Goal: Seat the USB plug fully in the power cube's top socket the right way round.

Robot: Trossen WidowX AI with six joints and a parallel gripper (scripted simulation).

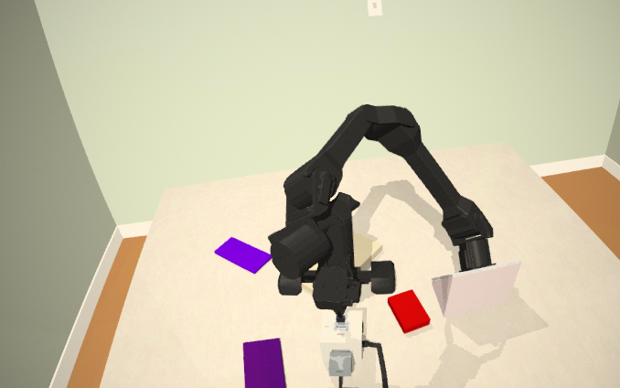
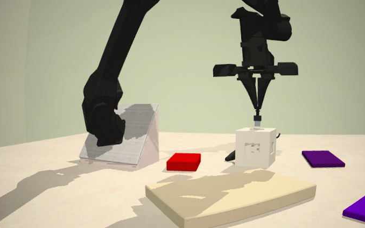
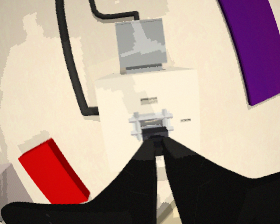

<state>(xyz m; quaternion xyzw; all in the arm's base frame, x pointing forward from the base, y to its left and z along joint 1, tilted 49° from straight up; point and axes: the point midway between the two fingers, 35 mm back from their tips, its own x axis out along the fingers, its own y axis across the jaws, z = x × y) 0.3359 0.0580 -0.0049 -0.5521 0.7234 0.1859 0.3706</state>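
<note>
Between the fingertips of the gripper (image 2: pixel 257 108) (image 3: pixel 159 145), nearest the wrist view, the black-bodied USB plug (image 1: pixel 340 318) (image 2: pixel 257 118) (image 3: pixel 155 134) is pinched. Jaws closed on it; metal end points down, just above the power cube (image 1: pixel 326 335) (image 2: pixel 250 135) (image 3: pixel 113 95), apparently not inserted.

Step judged: align and lower. Centre the metal end over the top socket (image 1: pixel 341 327) (image 2: pixel 257 129) (image 3: pixel 133 119), confirm its facing, keep it upright, descend slowly. If it binds, back off rather than force; a light grip may let the plug tilt. Release only once seated.

Cube: matt white, square-edged. Grey block (image 1: pixel 340 363) (image 3: pixel 141 42) at its side, smooth, boxy; dark cable (image 1: pixel 380 361) (image 3: pixel 67 55) bent, rubbery-looking. Beyond: red block (image 1: pixel 408 310) (image 2: pixel 182 162) (image 3: pixel 53 172), glossy; farther off, pinkish wedge (image 1: pixel 481 289) (image 2: pixel 149 147), grey sloping face, finely lined.
</note>
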